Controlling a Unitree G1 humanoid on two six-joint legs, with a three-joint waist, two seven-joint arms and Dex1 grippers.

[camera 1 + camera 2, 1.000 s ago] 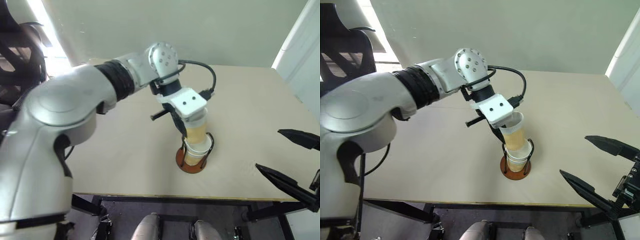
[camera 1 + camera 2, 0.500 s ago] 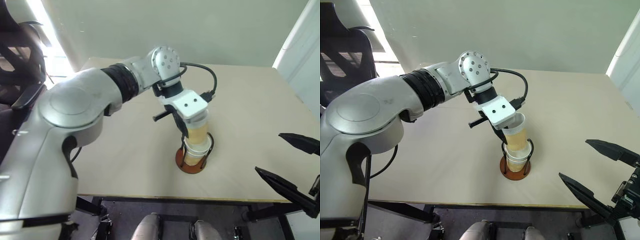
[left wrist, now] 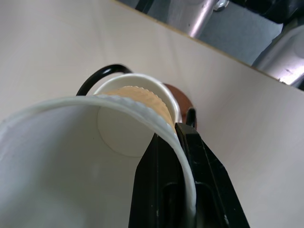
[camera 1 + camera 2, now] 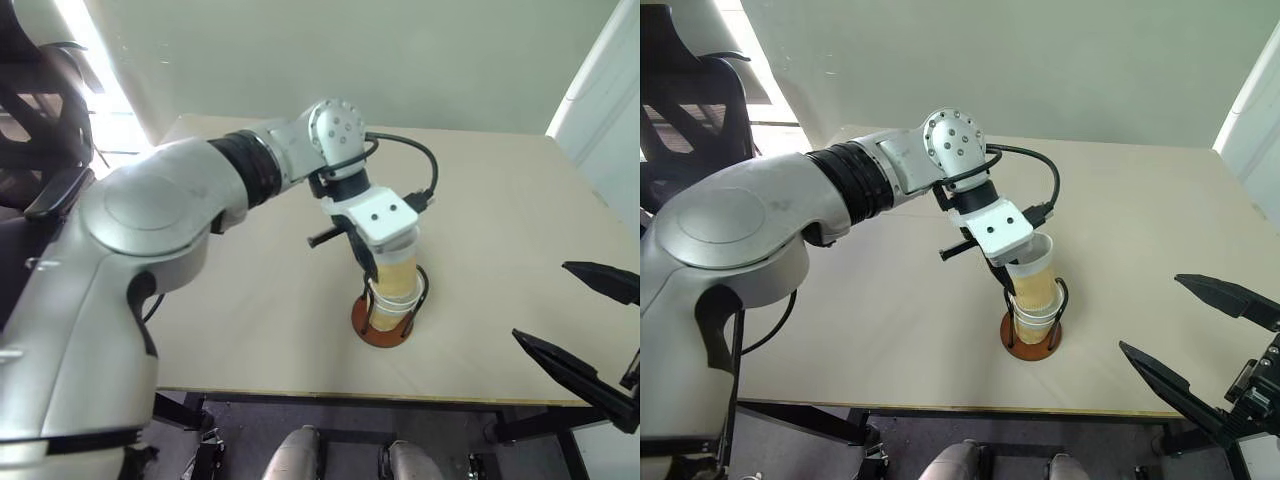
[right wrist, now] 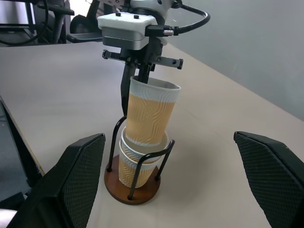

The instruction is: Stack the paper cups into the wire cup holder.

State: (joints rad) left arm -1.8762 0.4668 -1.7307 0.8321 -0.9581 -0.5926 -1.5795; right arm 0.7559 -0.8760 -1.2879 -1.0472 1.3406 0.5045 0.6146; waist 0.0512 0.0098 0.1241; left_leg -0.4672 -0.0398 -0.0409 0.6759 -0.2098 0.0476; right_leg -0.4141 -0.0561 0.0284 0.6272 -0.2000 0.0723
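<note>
Biggest first: the beige table (image 4: 230, 300), bare apart from the task's things near its front middle. Your left arm (image 4: 200, 190) reaches across it from the left.

The wire cup holder (image 5: 135, 183) stands upright on its reddish-brown disc base, black wire loops rising on either side. Two paper cups (image 5: 137, 159) already sit nested inside it, white rims showing one above the other.

The third paper cup (image 5: 149, 116) is partly down into that stack, tilted a little, its bottom inside the upper cup's rim, not yet seated. The left gripper (image 5: 138, 76) is clamped shut on its rim: in the left wrist view one black finger (image 3: 183, 190) lies outside the wall and the white rim runs between the two fingers, so it's a pinch on the lip, one finger in, one out.

The right gripper (image 4: 1200, 345) waits near the table's front right corner, well apart from the holder, jaws spread wide, holding nothing.

Handling, as a judgement: these cups look very light, thin-walled, easy to dent. The rolled rim is the stiffest part, so the rim pinch you have is the right hold; squeeze the mid-wall and it will likely buckle. The embossed outer wall may grip against the cup below, so a tilted cup could jam or drag the light holder. Straighten it before you push down.
</note>
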